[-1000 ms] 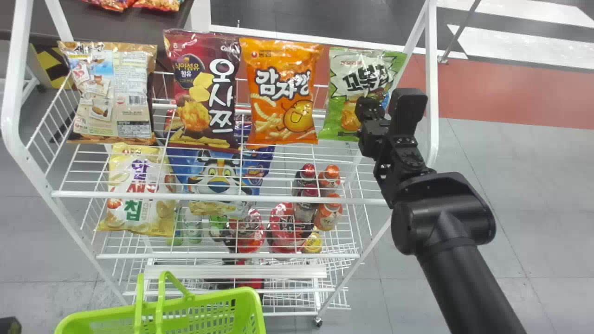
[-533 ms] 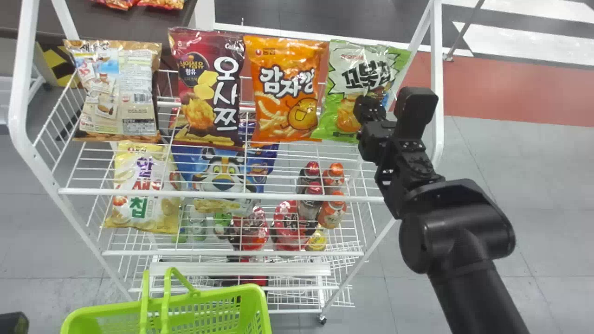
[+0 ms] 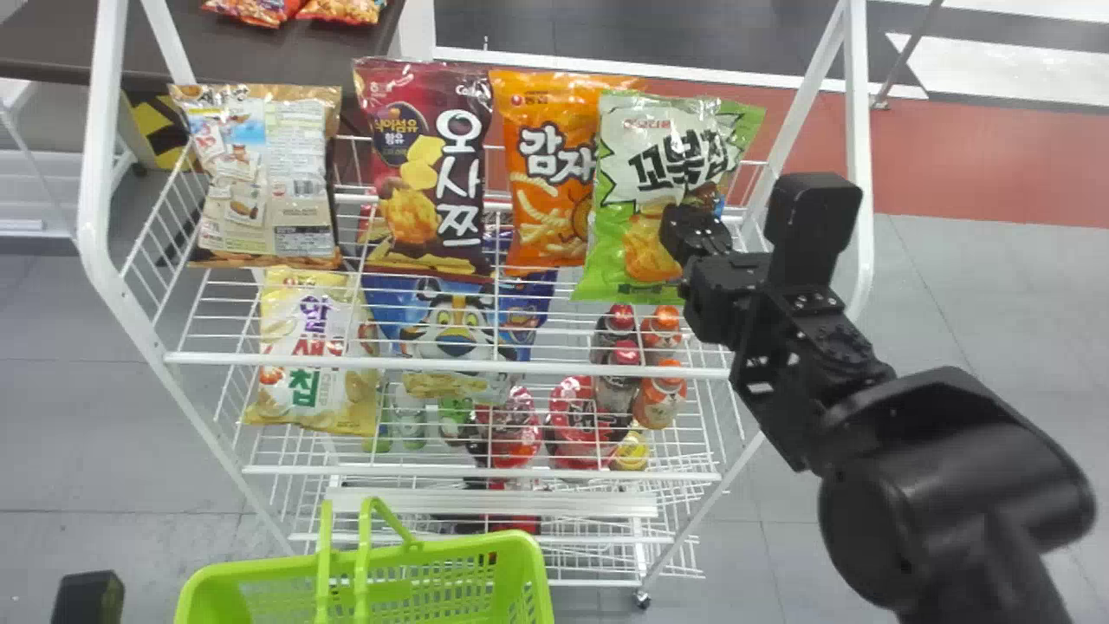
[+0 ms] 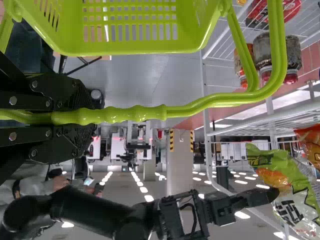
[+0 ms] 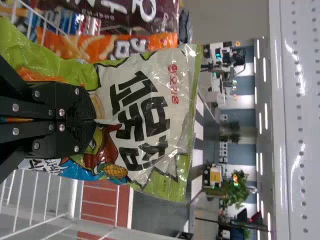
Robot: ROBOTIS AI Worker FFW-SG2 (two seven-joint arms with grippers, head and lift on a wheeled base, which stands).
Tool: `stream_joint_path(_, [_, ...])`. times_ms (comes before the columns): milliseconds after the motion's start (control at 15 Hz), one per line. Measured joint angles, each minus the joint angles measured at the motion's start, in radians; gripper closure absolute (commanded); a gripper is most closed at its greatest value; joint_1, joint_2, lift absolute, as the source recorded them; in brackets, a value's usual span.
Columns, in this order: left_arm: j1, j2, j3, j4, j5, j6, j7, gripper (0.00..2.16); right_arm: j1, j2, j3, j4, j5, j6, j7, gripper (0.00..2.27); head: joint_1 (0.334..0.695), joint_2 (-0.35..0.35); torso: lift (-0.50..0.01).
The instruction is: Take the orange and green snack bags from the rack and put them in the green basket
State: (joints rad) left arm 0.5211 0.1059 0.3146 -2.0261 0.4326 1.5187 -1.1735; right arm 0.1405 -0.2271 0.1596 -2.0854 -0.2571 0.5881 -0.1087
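A shop-like space, with snack bags (image 3: 424,173) on a wire rack (image 3: 442,367).

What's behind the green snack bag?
The orange snack bag peeks out behind the green snack bag; the orange one's right side is mostly covered. Whether more hides there, I can't tell.

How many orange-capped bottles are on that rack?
2: one bottle farther back on the rack, the other bottle just in front of it. Others may be hidden.
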Motion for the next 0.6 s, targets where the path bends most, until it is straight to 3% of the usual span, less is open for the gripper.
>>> stream_joint_path(600, [-0.016,-0.002,-0.017,-0.003,0.000,-0.001,0.004,2.15,0.156,-0.054,-0.001,-0.395,-0.081,0.487,0.009,2.25,0.695,-0.039,0.000])
